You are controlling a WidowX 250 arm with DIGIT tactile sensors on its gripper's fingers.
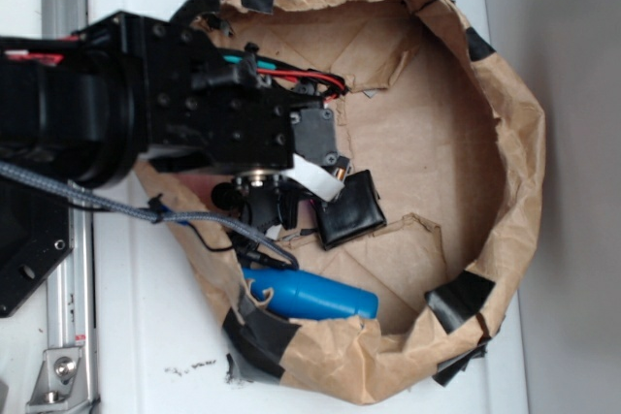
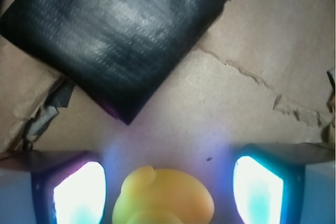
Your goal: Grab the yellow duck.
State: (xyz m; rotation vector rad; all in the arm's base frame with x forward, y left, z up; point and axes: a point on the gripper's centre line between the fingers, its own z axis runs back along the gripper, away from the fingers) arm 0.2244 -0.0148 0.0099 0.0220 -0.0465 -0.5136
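Observation:
The yellow duck [image 2: 164, 199] lies on brown paper at the bottom of the wrist view, rounded and bright yellow, its beak out of sight. My gripper [image 2: 168, 190] is open around it. One glowing finger [image 2: 79, 192] stands to its left and the other finger [image 2: 257, 188] to its right, with a gap on each side. In the exterior view the gripper [image 1: 275, 212] points down inside the paper basin, and the arm hides the duck.
A black square pouch [image 2: 113, 35] [image 1: 351, 208] lies just beyond the gripper. A blue bottle [image 1: 312, 295] rests against the near wall of the taped brown paper basin [image 1: 505, 172]. The paper floor [image 2: 247, 103] is torn and creased.

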